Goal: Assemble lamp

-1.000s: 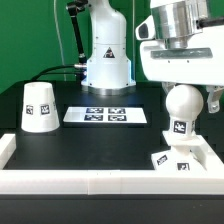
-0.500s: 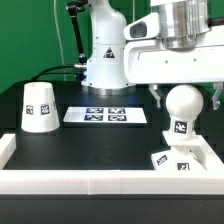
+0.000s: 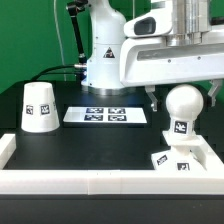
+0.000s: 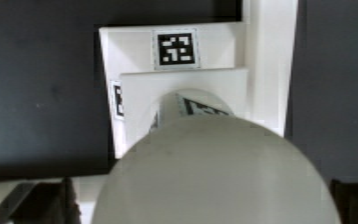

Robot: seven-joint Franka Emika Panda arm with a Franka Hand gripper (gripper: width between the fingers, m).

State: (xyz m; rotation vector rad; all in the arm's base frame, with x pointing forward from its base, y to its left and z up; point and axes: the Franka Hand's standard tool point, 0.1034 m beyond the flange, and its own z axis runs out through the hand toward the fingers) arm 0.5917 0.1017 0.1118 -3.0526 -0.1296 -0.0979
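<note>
We see the bulb upright on the square base, between the fingers of the gripper, which stand apart and clear of it. The arm points straight down. Black-and-white square tags mark stem and base. The shade stands well away, past the marker board.

Smooth white plastic bulb, base and shade; matt black table
</note>
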